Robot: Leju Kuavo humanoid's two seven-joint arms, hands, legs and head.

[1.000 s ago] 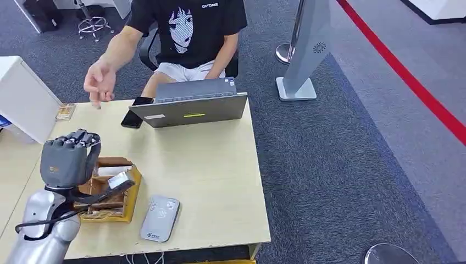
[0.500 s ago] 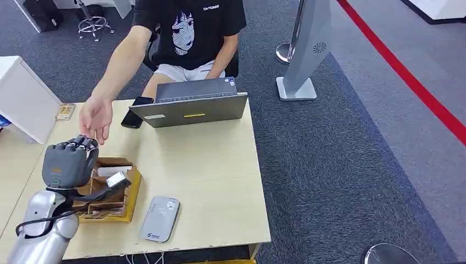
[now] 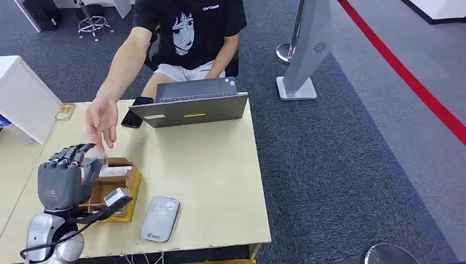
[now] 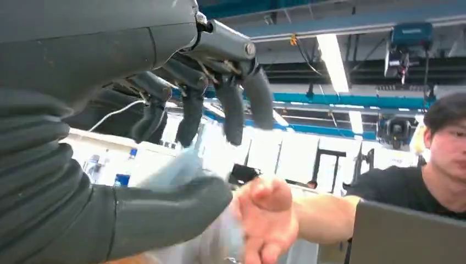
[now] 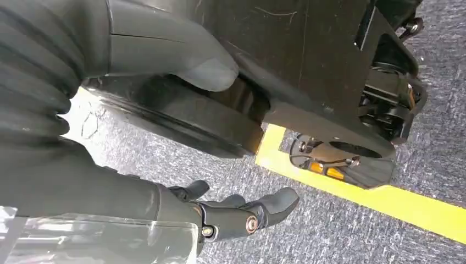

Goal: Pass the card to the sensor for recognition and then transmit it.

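The handover is happening right in front of me. A second ago the person's hand (image 3: 103,122) was up near the far edge of the table (image 3: 214,181). Now it has come down to the fingertips of the robot's left hand (image 3: 62,180), which has sunk a little towards the robot's body. Its fingers (image 3: 71,154) were curled over before and now fan out well apart from the thumb.

The card is hard to make out. In the left wrist view a pale, blurred card (image 4: 181,165) lies along the thumb under the raised fingers, with the person's fingers just beside it. A small grey edge shows at the same spot from above. I cannot tell whether the left hand is gripping the card, only resting it on the thumb, or has let it go.

The grey card reader (image 3: 160,218) lies flat near the table's front edge, just beside the wooden card box (image 3: 122,190) and apart from both hands. The card is plainly away from the sensor and at the person's reach, so I judge the reading step finished and the passing-on step nearly complete. What remains is a clean release.

The right hand (image 5: 242,212) hangs by the robot's side over the carpet, fingers loosely spread, holding nothing. The laptop (image 3: 189,104) and a phone (image 3: 134,113) sit on the person's side of the table.
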